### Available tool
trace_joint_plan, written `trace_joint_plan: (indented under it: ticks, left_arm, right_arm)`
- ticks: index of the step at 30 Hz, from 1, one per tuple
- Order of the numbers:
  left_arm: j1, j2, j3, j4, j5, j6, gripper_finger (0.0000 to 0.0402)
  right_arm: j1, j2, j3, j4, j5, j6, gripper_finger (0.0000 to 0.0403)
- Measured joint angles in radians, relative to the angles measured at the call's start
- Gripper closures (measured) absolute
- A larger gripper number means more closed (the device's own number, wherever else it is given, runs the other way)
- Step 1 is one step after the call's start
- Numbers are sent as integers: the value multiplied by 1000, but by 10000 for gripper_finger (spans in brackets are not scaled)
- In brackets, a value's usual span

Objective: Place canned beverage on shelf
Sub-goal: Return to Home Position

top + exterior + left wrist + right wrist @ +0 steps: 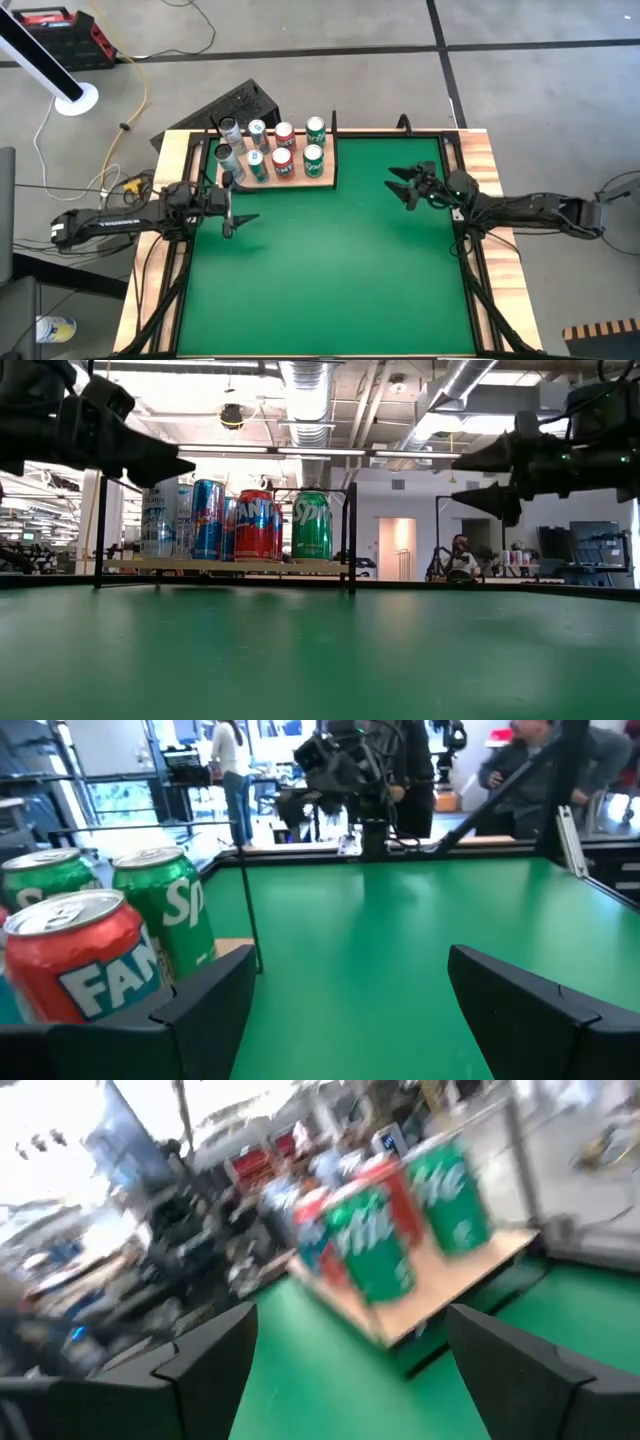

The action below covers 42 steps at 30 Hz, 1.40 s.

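Over the green tabletop [330, 290] I see both claws hanging with fingers spread wide, gripping nothing: the left claw [240, 222] at the left side, the right claw [398, 187] across from it at the right. Just beyond the left claw, at the far edge, stands the shelf [328, 178], carrying eight cans [283, 163] upright in two rows of four, the green ones rightmost.

Soda cans [255, 520] upright on shelf [230, 565], left claw [175, 468] and right claw [462, 480] above green table [320, 650]
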Motion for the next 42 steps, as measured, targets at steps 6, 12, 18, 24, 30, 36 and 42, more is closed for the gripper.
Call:
trace_joint_plan:
  ticks: [6,12,18,24,30,36,42]
  left_arm:
    - [0,-63,-37,-23,-45,4,86]
    - [1,-112,-38,-81,-68,4,86]
    - [1,-165,-39,-132,-115,-7,86]
    - [1,-227,-40,-206,-152,-42,86]
    - [1,-321,-41,-308,-210,-76,86]
    - [1,-339,-41,-311,-162,-127,121]
    - [1,-340,-42,-311,-102,-126,238]
  right_arm:
    - [148,14,14,-26,29,-72,113]
    - [271,-47,14,-121,46,-184,281]
    - [334,-247,14,-410,50,-267,380]
    - [351,-445,-1,-640,113,-325,376]
    - [352,-566,-1,-754,134,-431,384]
    - [351,-598,-2,-751,275,-458,342]
    - [351,-598,-2,-755,341,-408,336]
